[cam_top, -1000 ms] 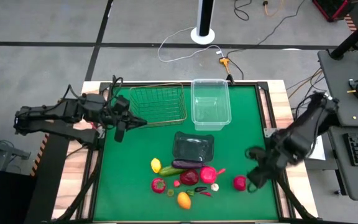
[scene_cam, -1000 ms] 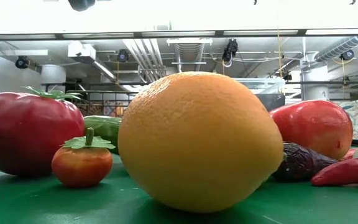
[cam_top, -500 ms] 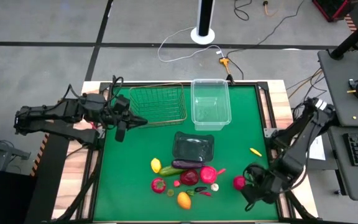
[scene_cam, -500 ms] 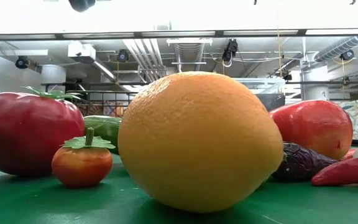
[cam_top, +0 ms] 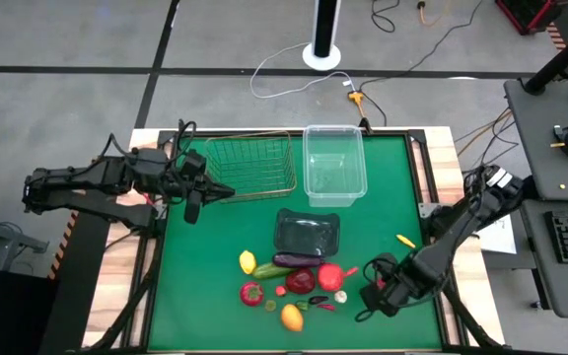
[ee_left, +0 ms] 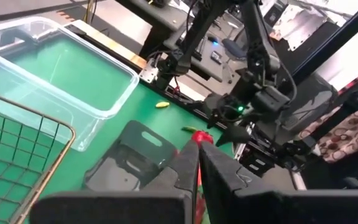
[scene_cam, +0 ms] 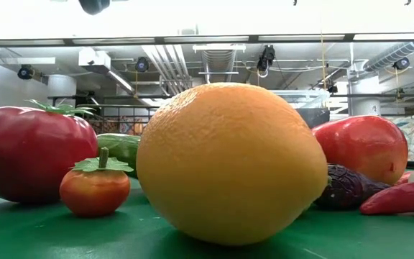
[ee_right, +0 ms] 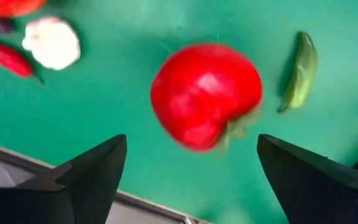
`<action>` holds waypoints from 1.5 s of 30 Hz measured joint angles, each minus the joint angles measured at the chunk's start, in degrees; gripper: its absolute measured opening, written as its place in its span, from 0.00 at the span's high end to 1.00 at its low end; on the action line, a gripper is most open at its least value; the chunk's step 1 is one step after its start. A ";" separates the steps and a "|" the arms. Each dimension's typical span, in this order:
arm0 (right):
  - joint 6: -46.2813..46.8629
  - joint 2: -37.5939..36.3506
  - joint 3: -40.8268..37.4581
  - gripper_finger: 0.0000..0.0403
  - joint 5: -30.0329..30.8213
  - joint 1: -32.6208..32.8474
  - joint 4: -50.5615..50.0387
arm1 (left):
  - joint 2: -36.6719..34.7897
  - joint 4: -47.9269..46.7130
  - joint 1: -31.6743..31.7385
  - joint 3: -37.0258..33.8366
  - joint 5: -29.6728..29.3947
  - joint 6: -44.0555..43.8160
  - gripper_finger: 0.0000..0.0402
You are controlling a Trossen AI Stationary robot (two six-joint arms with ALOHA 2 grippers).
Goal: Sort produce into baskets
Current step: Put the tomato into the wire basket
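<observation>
While the left gripper [cam_top: 191, 209] waits at about nine o'clock of the green mat [cam_top: 383, 197], just beside the wire basket [cam_top: 250, 166] with its fingers pressed together, the high view shows the right gripper [cam_top: 375, 296] low at about four o'clock, jaws spread wide over a red round fruit [cam_top: 377, 289]. The clear tub [cam_top: 333, 163] stands at twelve o'clock, close to the basket's side, and the dark tray [cam_top: 308, 232] lies near the middle. Below the tray, toward six o'clock, the produce clusters: a yellow lemon [cam_top: 248, 261], a green cucumber [cam_top: 271, 270], a purple eggplant [cam_top: 298, 259], a red tomato [cam_top: 252, 293], an orange fruit [cam_top: 291, 317] and a white garlic [cam_top: 340, 296]. A small yellow chili [cam_top: 405, 240] lies apart at three o'clock.

In the low view the orange fruit [scene_cam: 230, 162] fills the middle, a large red tomato [scene_cam: 31, 152] and a small one [scene_cam: 96, 186] at its nine o'clock side, another red fruit [scene_cam: 361, 147] at three o'clock.

The left wrist view shows its own dark fingers [ee_left: 185, 165] closed against each other, holding nothing, with the tub [ee_left: 55, 74], the basket's rim [ee_left: 48, 121] and the tray [ee_left: 132, 155] beyond, and the right arm [ee_left: 260, 81] farther off.

The right wrist view shows the red round fruit [ee_right: 205, 93] lying on the mat between the two wide-apart fingers [ee_right: 86, 174], not touched by either; the garlic [ee_right: 52, 42], a red chili [ee_right: 8, 56] and a green chili [ee_right: 301, 71] lie near.
</observation>
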 joint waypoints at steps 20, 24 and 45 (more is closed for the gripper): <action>0.68 0.25 -8.15 0.15 -0.19 -2.27 8.40 | 0.17 0.15 0.00 0.00 1.00 -1.58 1.00; 0.45 0.28 -8.21 0.18 -0.20 -2.27 8.44 | 0.33 0.13 0.00 0.00 1.03 -1.58 1.00; -0.26 -8.97 -7.29 0.26 4.87 -2.46 5.59 | 1.16 0.15 0.09 0.00 -1.97 -0.10 1.00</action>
